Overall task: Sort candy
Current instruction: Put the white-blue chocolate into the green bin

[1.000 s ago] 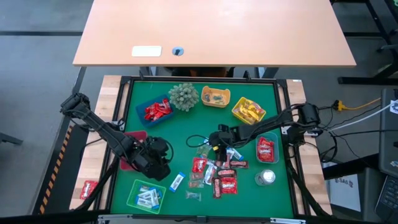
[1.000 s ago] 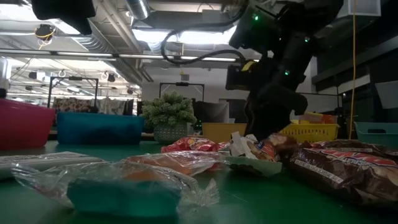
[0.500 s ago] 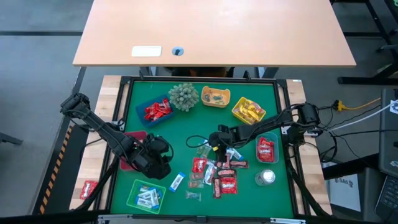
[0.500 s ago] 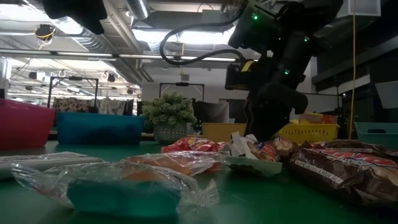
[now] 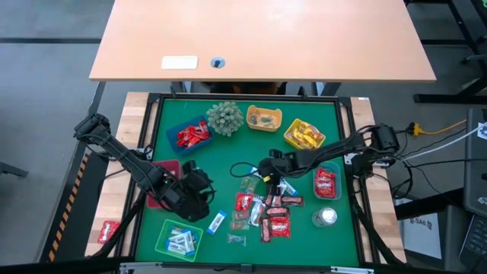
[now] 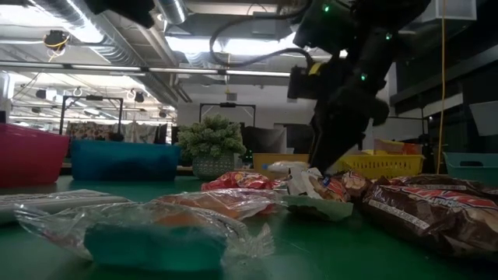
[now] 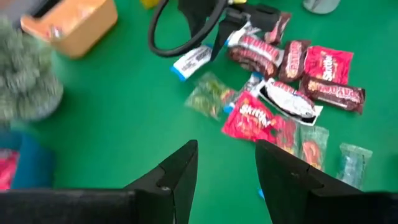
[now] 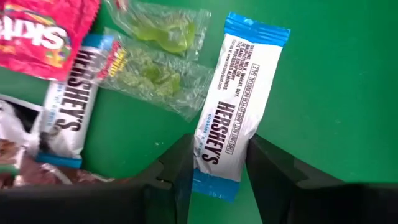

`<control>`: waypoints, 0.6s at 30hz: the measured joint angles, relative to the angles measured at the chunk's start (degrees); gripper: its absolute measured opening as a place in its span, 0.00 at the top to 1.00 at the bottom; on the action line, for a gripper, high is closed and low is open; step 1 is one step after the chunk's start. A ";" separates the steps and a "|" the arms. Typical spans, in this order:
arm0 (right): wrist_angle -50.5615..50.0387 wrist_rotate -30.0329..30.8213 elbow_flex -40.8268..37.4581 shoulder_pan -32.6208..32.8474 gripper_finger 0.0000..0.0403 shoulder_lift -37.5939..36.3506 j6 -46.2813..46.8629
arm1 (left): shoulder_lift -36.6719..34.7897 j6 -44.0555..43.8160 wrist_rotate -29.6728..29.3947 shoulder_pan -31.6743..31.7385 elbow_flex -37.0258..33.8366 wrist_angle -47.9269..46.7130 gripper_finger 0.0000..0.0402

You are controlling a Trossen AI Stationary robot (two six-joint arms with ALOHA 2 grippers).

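A pile of candy (image 5: 266,209) lies on the green mat, right of the middle. Among it are red packets, brown bars and clear wraps of green sweets (image 8: 152,78). My right gripper (image 8: 217,146) is at the pile's far edge (image 5: 268,172), shut on a white bar with blue ends (image 8: 239,93). A second white-and-blue bar (image 8: 68,99) lies on the mat beside it. My left gripper (image 7: 227,152) stands open in the air over the mat's left half (image 5: 199,186), with nothing between its fingers. My right gripper pinches the white bar by its two long edges (image 8: 211,155), close to one blue end, between the two fingers. The fingers slant down from the table's right side. The rest of the bar reaches out past the fingertips; its far blue end (image 8: 258,28) is low over the mat.
Coloured trays ring the mat: blue with red candy (image 5: 190,135), orange (image 5: 264,118), yellow (image 5: 304,135), light blue (image 5: 327,183), red (image 5: 163,169) and green (image 5: 179,239). A spiky plant ball (image 5: 224,118) stands at the back. A clear cup (image 5: 327,217) stands by the pile.
My right gripper has risen a little from the pile, taking the white bar with it. My left gripper has stayed in place and rolled about its own axis.
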 joint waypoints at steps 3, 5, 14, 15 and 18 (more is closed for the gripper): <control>-0.27 -0.06 0.00 0.00 0.67 -1.59 0.00 | 0.00 4.66 -1.25 0.00 0.00 2.21 0.63; 0.43 -0.47 0.04 0.00 0.67 -3.10 0.02 | 0.00 8.58 -1.90 0.00 0.00 3.93 0.63; 9.57 -14.24 0.17 -0.07 0.66 -8.43 -0.59 | 0.00 35.01 -4.85 1.65 0.00 13.22 0.63; 10.49 -15.32 0.17 -0.30 0.66 -8.58 -1.38 | 0.00 38.81 -4.86 2.09 0.00 14.81 0.63; 11.51 -19.83 0.81 -1.72 0.66 -8.57 -1.64 | 0.00 49.50 -4.56 3.66 0.00 20.05 0.63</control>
